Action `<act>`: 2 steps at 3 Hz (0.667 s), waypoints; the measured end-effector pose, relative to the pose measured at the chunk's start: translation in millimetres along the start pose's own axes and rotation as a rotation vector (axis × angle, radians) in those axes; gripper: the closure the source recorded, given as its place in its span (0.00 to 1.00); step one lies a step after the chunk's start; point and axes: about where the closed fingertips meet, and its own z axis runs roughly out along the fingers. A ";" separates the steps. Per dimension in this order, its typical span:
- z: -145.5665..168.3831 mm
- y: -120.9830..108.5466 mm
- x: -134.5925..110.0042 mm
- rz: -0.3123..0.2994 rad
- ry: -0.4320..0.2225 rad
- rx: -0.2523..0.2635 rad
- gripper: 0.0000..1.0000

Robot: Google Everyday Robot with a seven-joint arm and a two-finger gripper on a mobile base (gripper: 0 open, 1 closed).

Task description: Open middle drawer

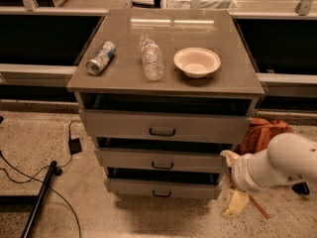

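The middle drawer [148,159] is the second of three in the grey-beige cabinet, with a small dark bar handle [162,165] centred on its front. A dark gap shows above its front. My gripper [232,181] is at the lower right, on a white arm, just off the drawer's right end and right of the handle. Its upper finger [228,157] is level with the middle drawer's front. Its lower finger [235,204] hangs beside the bottom drawer. The fingers stand apart and hold nothing.
The top drawer [124,124] and bottom drawer [133,187] sit above and below. On the cabinet top lie a can [100,58], a plastic bottle [152,59] and a bowl [197,61]. An orange bag [262,133] sits right of the cabinet. Cables [74,145] and a dark pole [39,197] lie on the left floor.
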 end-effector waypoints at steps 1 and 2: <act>5.7 -13.3 0.8 -0.001 -0.007 0.060 0.00; 5.7 -13.2 0.8 -0.001 -0.007 0.060 0.00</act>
